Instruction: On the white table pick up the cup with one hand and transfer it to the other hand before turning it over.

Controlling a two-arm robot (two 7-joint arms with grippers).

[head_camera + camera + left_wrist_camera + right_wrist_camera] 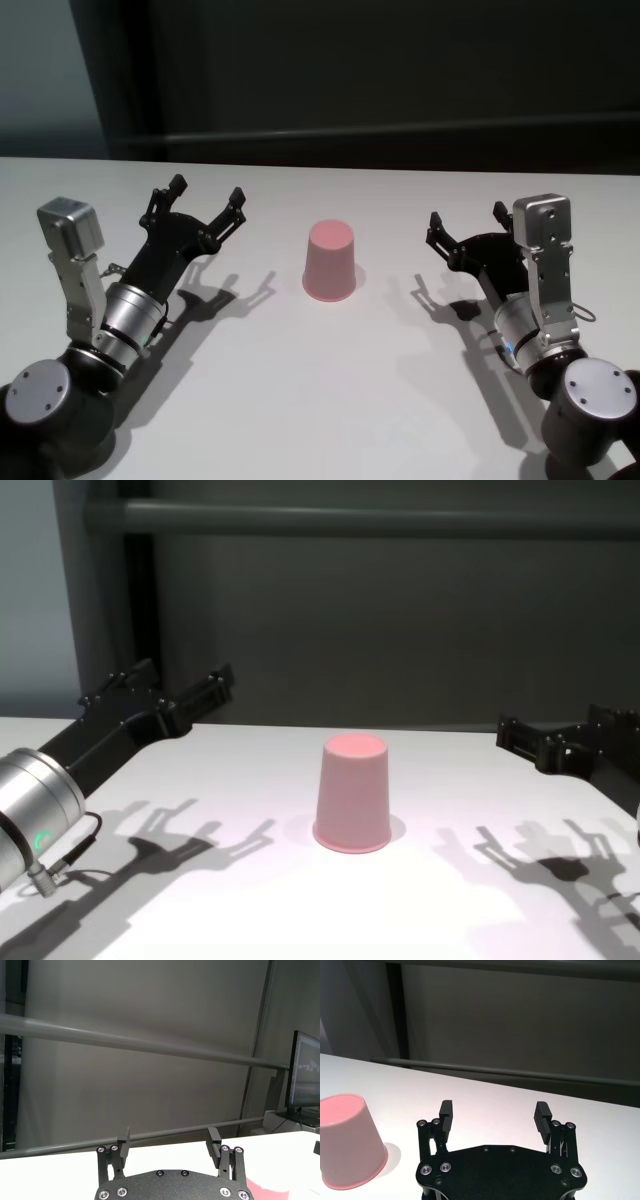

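The pink cup [330, 262] stands upside down, rim on the white table [330, 400], at the centre. It also shows in the chest view [353, 792] and the right wrist view [347, 1142], and as a pink sliver in the left wrist view [267, 1191]. My left gripper [207, 190] is open and empty, left of the cup and apart from it, raised above the table [175, 680] [168, 1137]. My right gripper [467, 215] is open and empty, right of the cup and apart from it [495, 1110] [550, 725].
A dark wall with a grey rail [350, 520] runs behind the table's far edge. A monitor [305, 1075] stands off to one side in the left wrist view. Bare tabletop lies in front of the cup.
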